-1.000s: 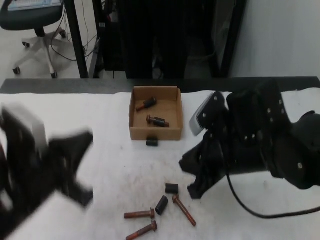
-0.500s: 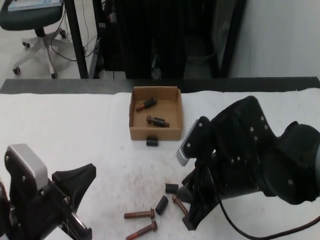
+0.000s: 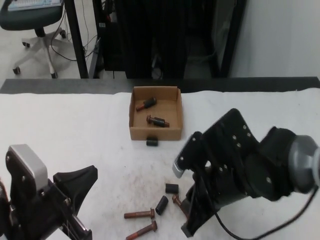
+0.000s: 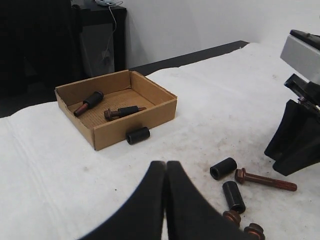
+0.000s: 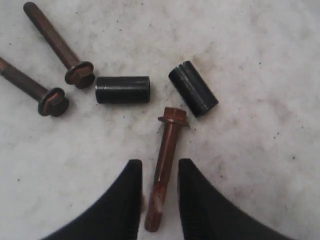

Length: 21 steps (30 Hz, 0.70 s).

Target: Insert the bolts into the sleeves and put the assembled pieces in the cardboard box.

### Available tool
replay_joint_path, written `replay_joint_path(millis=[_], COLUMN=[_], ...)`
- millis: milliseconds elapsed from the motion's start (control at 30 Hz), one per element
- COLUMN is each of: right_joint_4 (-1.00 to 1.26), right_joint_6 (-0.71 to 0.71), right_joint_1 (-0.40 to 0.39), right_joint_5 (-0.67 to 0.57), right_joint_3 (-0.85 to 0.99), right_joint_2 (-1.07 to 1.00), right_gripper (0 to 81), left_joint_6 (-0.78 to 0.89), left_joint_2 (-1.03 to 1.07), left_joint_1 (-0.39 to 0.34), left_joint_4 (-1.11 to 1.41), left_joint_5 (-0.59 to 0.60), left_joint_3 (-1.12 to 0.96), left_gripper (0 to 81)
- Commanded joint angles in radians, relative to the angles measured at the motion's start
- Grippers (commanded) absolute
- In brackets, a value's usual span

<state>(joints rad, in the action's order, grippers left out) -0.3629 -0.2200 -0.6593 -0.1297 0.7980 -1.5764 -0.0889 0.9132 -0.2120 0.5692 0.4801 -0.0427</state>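
Bolt [image 5: 170, 140] lies on the table [image 5: 260, 50] between narrowly parted fingers [image 5: 125, 200] of the right end effector [image 5: 160, 162]; left end effector [image 4: 165, 164] closed, empty.

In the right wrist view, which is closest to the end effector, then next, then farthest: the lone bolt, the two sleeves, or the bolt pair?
1. Lone bolt: its shank lies between the right end effector's open jaws.
2. Sleeves: just past the bolt's head; too close to rank.
3. Bolt pair: farthest, beyond one sleeve.

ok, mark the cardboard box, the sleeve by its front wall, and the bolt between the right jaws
cardboard box [image 3: 165, 134], high view, front wall.
sleeve [image 4: 137, 135], left wrist view, mid-body.
bolt [image 5: 166, 150], right wrist view, shaft.
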Motion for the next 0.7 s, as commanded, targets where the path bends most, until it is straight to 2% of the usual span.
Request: replay_joint_path(millis=[0, 100, 233, 667], right_joint_4=[-0.047, -0.159, -0.255, -0.283], right_joint_6=[-0.004, -0.053, -0.090, -0.093], right_joint_1=[0.001, 0.005, 0.004, 0.003], right_joint_5=[0.004, 0.012, 0.110, 0.072], right_joint_3=[0.078, 0.159, 0.250, 0.288], right_joint_2=[-0.045, -0.095, -0.150, -0.181], right_gripper=[24.8, 24.8, 24.8, 24.8], left_joint_6=[0.007, 0.007, 0.007, 0.007], left_joint_2=[-0.001, -0.001, -0.001, -0.001], left_joint_1=[-0.003, -0.003, -0.003, -0.003], left_joint_4=[0.003, 0.003, 0.003, -0.004], left_joint_5=[0.007, 0.007, 0.007, 0.007], left_joint_3=[0.001, 0.001, 0.001, 0.001], left_gripper=[0.1, 0.1, 0.1, 0.1])
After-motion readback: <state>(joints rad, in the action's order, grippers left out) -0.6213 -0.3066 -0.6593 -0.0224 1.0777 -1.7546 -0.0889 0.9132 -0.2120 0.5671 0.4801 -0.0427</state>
